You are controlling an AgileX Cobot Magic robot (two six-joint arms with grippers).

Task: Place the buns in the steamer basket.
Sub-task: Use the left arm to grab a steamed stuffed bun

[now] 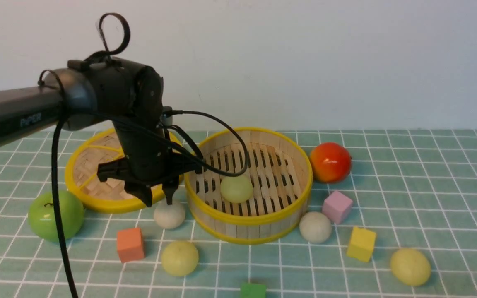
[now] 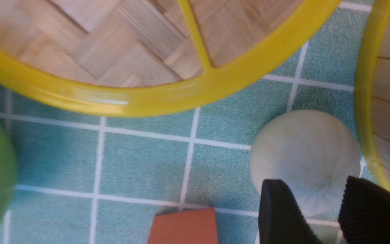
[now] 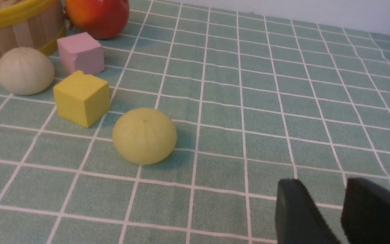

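Observation:
The steamer basket (image 1: 242, 230) stands mid-table with one yellow-green bun (image 1: 236, 188) on its slatted floor. My left gripper (image 1: 159, 200) hangs open just over an off-white bun (image 1: 171, 216) lying against the basket's left wall. In the left wrist view that bun (image 2: 303, 152) shows between and beyond the two fingertips (image 2: 276, 203), beside the basket rim (image 2: 364, 101). Another off-white bun (image 1: 315, 227) lies right of the basket. Two yellow-green buns (image 1: 179, 258) (image 1: 410, 266) lie nearer the front. My right gripper (image 3: 325, 184) is open over bare cloth, out of the front view.
The flat woven lid (image 1: 97, 205) lies behind the left gripper, and a green apple (image 1: 55, 215) sits left of it. A red-orange fruit (image 1: 330, 162) sits right of the basket. Orange (image 1: 130, 244), pink (image 1: 337, 206), yellow (image 1: 361, 243) and green (image 1: 253, 290) cubes are scattered among the buns.

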